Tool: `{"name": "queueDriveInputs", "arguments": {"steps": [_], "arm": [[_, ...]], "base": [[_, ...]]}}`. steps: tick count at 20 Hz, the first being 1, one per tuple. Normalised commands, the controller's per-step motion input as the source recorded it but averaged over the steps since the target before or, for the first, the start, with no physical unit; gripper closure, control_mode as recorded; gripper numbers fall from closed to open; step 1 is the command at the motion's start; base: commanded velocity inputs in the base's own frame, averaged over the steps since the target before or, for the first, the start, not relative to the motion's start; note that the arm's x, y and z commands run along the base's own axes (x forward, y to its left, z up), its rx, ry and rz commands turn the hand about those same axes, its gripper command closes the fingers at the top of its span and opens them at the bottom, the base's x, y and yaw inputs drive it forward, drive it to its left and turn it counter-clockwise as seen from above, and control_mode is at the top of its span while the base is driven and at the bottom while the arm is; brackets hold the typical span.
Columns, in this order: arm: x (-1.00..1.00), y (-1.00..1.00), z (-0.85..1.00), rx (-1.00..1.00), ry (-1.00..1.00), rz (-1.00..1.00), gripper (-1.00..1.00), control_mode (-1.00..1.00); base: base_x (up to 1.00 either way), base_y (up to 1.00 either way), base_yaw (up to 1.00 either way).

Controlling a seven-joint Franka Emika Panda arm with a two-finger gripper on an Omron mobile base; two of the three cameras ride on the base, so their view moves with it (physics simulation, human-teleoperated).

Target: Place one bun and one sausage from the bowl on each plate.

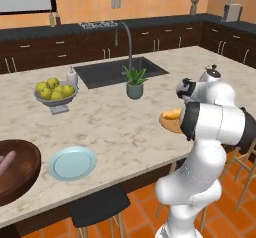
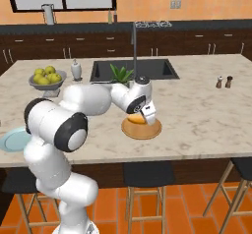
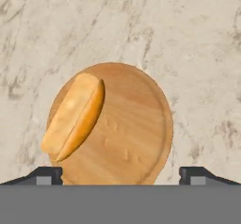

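My gripper (image 3: 120,175) is hanging just above a round wooden plate (image 3: 134,133) near the front edge of the marble counter (image 1: 125,127), and my jaws are standing wide apart, gripping nothing; my two fingertips (image 3: 47,175) are showing far out to either side of the plate's near rim. One bun (image 3: 75,117) is lying on that wooden plate, resting lengthwise along one side of it and reaching slightly past its rim, clear of both my fingers. From the right base view my gripper (image 2: 147,114) is pointing down over the bun (image 2: 137,119), close above it, with the wooden plate (image 2: 145,131) sitting a little in from the front edge. Along the same front edge, well apart towards the left end, a pale blue plate (image 1: 72,163) is lying flat with nothing on it. Beyond it, at the counter's front left corner, the dark brown bowl (image 1: 20,174) is standing with a pinkish sausage (image 1: 6,163) leaning inside against its wall. Farther back, a grey footed bowl of yellow-green fruit (image 1: 55,93) is sitting towards the left, with a small white dispenser (image 1: 72,77) just behind it. A potted plant (image 1: 134,82) is standing at the front rim of the dark sink (image 1: 120,71), which is taking up the counter's far middle. Two small shakers (image 2: 224,82) are standing together towards the right end.
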Motion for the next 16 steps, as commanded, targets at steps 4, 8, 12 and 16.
{"name": "queueDriveInputs", "arguments": {"steps": [4, 8, 12, 16], "arm": [[-1.0, 0.71, 0.36, -0.21, 0.0, 0.47, -1.0, -1.0], [-1.0, 0.63, -0.06, -0.26, -0.03, 0.45, -1.0, -1.0], [-0.25, 0.14, -0.04, -0.07, 0.0, 0.11, -1.0, 1.0], [0.0, 0.0, 0.0, 0.0, 0.0, 0.0, -1.0, 1.0]], "base": [[0.0, 0.0, 0.0], [0.0, 0.0, 0.0], [-0.69, 0.21, 0.49], [-0.58, 0.57, 0.75]]}}
